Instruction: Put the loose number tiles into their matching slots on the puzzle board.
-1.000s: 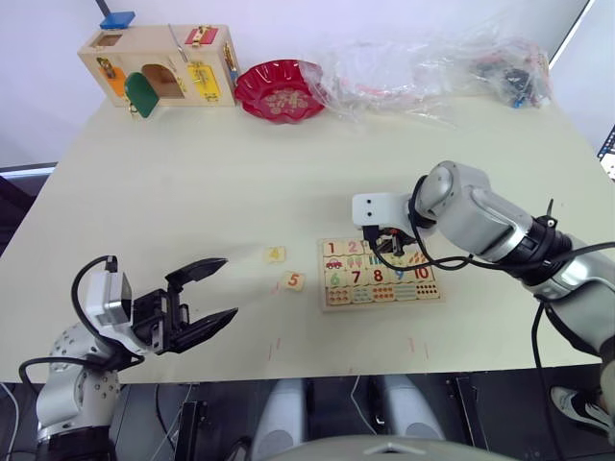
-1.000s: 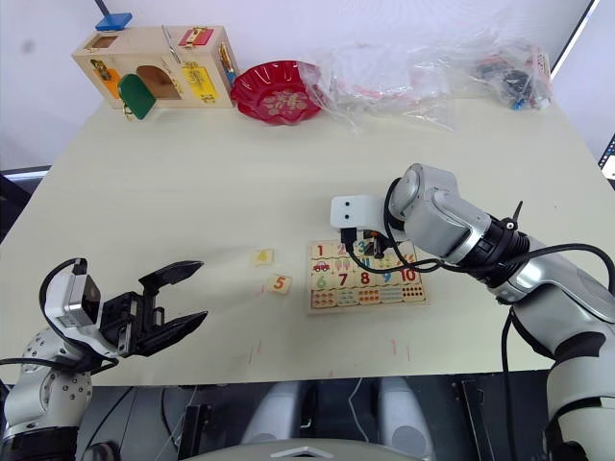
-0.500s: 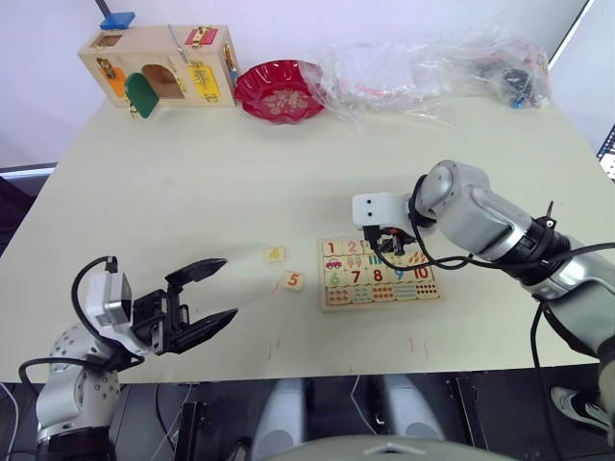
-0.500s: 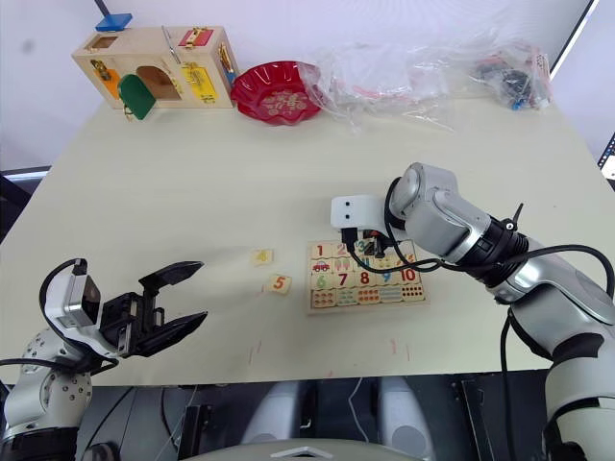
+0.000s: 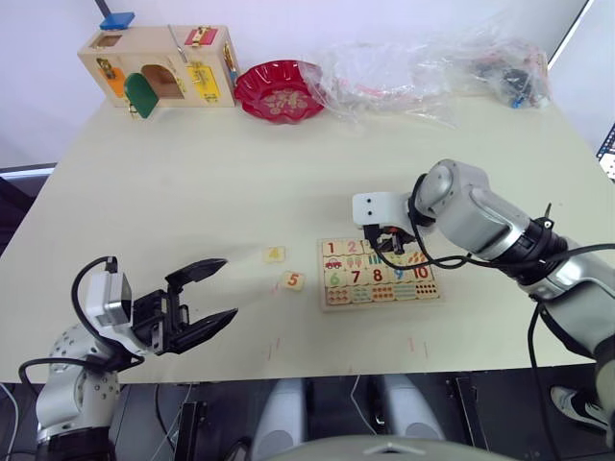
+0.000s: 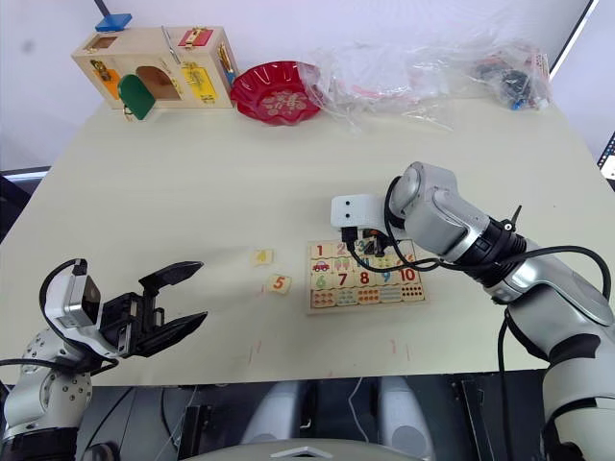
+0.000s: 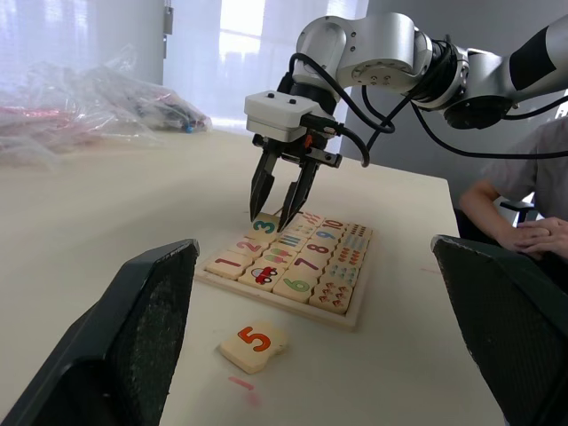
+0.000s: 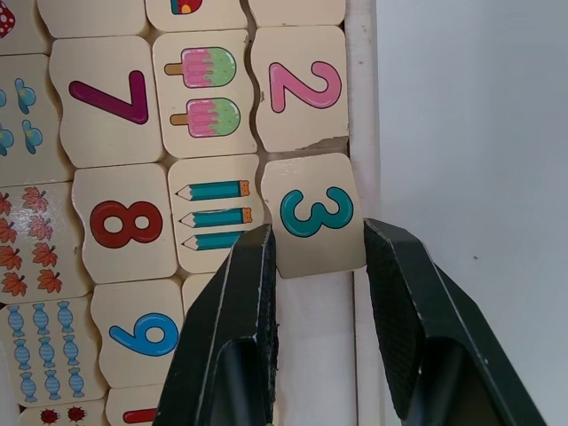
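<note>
Right gripper (image 8: 315, 266) down over the top row of the puzzle board (image 5: 380, 270), fingers parted a little and straddling the 3 tile (image 8: 315, 213), pinching it. Tile sits in its slot next to the pink 2 (image 8: 300, 87), slightly crooked, rounded corners, teal digit on pale wood. Rest of the board packed with flat wooden pieces: popsicles, pencils, 7, 8, 9, leaves. Empty slot (image 7: 300, 219) beyond the 3.

Left gripper (image 5: 197, 303) wide open with nothing in it, hanging over the near left part of the table (image 5: 192, 182), well apart from everything.

Two loose tiles on the bare table left of the board: the 5 tile (image 5: 294, 280) just beside the board's left edge, orange digit up, and the 4 tile (image 5: 275, 254) a bit farther out, yellow digit.

Far edge of the table: wooden latch box (image 5: 159, 65) at the left corner, glossy red scalloped bowl (image 5: 280, 90) beside it, crumpled clear plastic bags (image 5: 432, 62) along the rest. Person's folded hands (image 7: 532, 238) seen past the table in the left wrist view.
</note>
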Controlling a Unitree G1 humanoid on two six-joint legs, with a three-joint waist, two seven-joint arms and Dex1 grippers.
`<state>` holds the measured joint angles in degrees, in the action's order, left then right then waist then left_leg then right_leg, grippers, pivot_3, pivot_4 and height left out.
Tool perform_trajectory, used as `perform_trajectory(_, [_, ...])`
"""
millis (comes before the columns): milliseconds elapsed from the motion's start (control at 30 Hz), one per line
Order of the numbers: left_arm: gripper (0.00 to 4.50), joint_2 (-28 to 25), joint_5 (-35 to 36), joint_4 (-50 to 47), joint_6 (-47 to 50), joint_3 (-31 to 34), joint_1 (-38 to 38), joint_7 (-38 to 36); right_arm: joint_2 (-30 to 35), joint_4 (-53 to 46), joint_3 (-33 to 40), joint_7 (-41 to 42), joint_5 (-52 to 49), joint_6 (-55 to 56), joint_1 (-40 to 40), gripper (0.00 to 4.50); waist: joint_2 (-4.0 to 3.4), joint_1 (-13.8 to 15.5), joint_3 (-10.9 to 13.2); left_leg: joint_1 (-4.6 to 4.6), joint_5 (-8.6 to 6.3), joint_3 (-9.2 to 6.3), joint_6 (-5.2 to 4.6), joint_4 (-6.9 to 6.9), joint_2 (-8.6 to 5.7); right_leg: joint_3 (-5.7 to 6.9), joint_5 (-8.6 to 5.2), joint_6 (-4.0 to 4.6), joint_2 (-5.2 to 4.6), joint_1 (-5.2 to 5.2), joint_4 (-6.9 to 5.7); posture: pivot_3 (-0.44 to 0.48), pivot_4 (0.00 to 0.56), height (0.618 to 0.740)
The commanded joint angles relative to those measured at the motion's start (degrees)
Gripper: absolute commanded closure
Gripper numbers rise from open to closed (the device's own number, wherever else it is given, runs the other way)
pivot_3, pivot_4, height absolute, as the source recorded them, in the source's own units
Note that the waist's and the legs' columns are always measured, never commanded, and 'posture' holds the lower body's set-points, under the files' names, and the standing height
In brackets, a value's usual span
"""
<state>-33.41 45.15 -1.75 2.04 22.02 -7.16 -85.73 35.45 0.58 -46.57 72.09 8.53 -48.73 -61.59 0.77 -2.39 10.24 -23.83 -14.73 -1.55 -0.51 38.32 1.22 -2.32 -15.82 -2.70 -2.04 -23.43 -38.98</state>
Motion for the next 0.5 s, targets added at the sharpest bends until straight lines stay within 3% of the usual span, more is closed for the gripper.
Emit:
perform_trajectory(33, [0.0, -0.1, 0.9, -2.3, -0.2, 1.0, -0.4, 0.4, -0.2, -0.4, 1.3, 0.2, 0.6, 0.2, 0.4, 3.62, 0.0, 0.0, 0.0, 0.0, 0.0, 0.0, 0.0, 0.0, 0.0, 0.0, 0.0, 0.0, 0.0, 0.0, 0.0, 0.0, 0.15, 0.74])
perform_trajectory(500, [0.0, -0.1, 0.8, -2.2, -0.1, 0.8, -0.1, 0.4, 0.1, -0.9, 1.4, 1.0, 0.8, 0.3, 0.6, 3.62, 0.0, 0.0, 0.0, 0.0, 0.0, 0.0, 0.0, 0.0, 0.0, 0.0, 0.0, 0.0, 0.0, 0.0, 0.0, 0.0, 0.15, 0.74])
